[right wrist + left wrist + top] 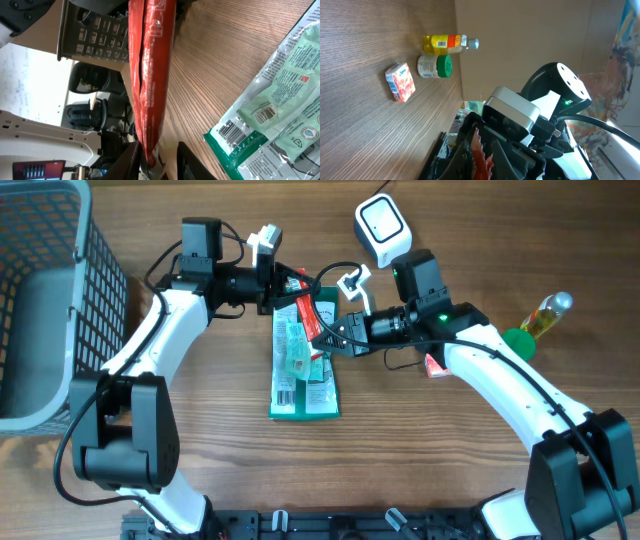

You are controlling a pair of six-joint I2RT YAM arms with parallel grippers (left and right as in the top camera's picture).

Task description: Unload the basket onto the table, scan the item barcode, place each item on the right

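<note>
**Overhead view.** The red packet (310, 308) is held off the table (420, 460) between the 2 grippers, just above the upper end of the green packets (300, 380). The left gripper (283, 280) is pressed together on the packet's upper end. The right gripper (328, 335) sits at its lower end. The scanner (383, 228) stands near, towards the top of the view, apart from the packet. The basket (100, 280) occupies the left edge. The bottle (547, 313), jar (518, 342) and carton (434, 366) lie beyond the right arm, well apart from the work.

**Left wrist view.** The red packet shows at the bottom edge. The right arm's wrist housing fills the space directly ahead.

**Right wrist view.** The packet's end lies between the right jaws. 1 finger appears to touch it and a gap shows at the other, so a firm pinch cannot be confirmed. No barcode is visible on the red face shown, while barcodes are plainly visible on the green packets.

**Probable faults.**
1. If the left gripper lets go before the right grip is firm, the packet would likely drop onto the green packets.
2. The limp film may fold and hide its code from the scanner.
3. The 2 wrists are close together, so a turn towards the scanner risks contact between them.
4. The scanner could read a green packet's code instead.
</note>
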